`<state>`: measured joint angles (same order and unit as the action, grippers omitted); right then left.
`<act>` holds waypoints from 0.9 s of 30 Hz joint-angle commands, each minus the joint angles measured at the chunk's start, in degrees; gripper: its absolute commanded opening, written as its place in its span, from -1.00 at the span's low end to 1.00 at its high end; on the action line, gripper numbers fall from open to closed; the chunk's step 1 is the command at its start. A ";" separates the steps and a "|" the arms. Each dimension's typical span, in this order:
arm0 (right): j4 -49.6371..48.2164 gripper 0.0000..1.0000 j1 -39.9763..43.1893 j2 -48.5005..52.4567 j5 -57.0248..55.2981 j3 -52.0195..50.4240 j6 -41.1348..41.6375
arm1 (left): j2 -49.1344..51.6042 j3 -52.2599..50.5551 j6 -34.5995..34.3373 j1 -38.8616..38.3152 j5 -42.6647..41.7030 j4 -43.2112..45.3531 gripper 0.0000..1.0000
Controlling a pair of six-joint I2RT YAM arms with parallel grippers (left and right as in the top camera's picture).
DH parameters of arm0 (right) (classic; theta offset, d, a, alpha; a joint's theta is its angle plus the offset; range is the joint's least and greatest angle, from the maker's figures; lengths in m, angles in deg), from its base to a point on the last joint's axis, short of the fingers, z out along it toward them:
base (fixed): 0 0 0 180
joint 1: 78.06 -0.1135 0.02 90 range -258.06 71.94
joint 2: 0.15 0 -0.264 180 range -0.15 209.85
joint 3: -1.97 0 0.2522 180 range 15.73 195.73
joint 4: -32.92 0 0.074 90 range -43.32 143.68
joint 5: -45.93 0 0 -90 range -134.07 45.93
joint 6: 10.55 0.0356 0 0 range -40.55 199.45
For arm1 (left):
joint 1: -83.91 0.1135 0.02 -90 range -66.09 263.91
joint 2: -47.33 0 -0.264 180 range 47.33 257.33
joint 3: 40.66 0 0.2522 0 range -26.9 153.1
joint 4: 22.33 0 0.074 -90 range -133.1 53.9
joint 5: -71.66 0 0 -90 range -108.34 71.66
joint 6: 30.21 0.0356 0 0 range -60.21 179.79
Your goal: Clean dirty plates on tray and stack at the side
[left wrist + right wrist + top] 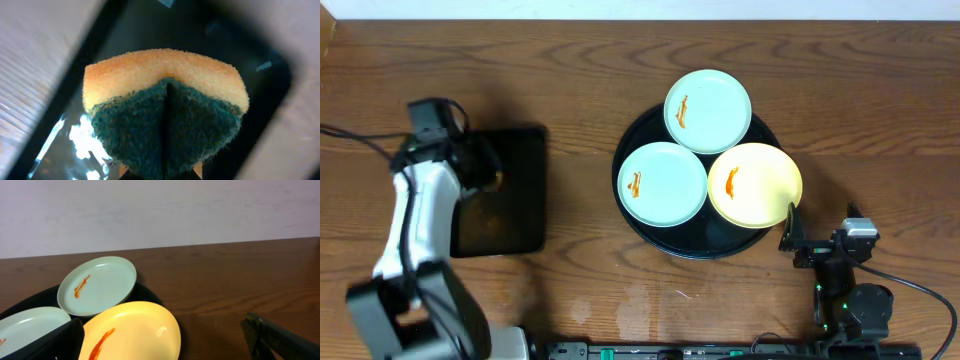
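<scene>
There were two pale blue plates (708, 110) (662, 183), at twelve and nine o'clock on the one round black tray (695, 242), and one pale yellow plate (755, 184) at three. Three orange smears (682, 108) showed, one per plate. There was one rectangular black tray (515, 195) and one sponge (165, 110).

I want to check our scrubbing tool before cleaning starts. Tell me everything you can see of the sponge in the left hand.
The sponge has two layers: soft yellow-orange foam and a coarse, fuzzy dark green scouring pad. The left hand is shut on it, pinching the green side into a crease down the middle so the foam arches. It sits over the black rectangular tray; it does not touch the tray.
</scene>
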<state>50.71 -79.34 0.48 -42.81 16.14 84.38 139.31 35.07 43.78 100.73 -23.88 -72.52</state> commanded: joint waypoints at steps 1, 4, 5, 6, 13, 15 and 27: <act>0.24 0.99 0.55 -0.28 -0.37 -0.09 -0.72 | -4.04 3.04 1.01 0.15 1.27 0.33 -0.86; 0.24 0.99 0.55 -0.28 -0.37 -0.09 -0.74 | -9.20 5.97 1.25 0.13 1.05 1.09 -0.85; 0.24 0.99 0.55 -0.28 -0.37 -0.09 -0.72 | -11.89 6.75 2.25 0.13 0.59 2.27 -0.85; 0.22 0.99 0.55 -0.28 -0.37 -0.09 -0.72 | -14.14 7.04 3.34 0.13 -0.09 3.52 -0.85; 0.24 0.99 0.55 -0.28 -0.37 -0.09 -0.72 | -25.14 6.97 5.60 0.13 -1.49 10.47 -0.85; 0.24 0.99 0.55 -0.28 -0.37 -0.09 -0.72 | -24.87 6.45 6.43 0.15 -1.49 10.14 -0.85; 0.22 0.99 0.55 -0.28 -0.37 -0.09 -0.72 | -7.82 -3.10 9.62 0.13 -1.46 11.63 -0.85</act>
<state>50.69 -79.36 0.48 -42.81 16.14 84.38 131.47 30.79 50.95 100.73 -25.08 -61.59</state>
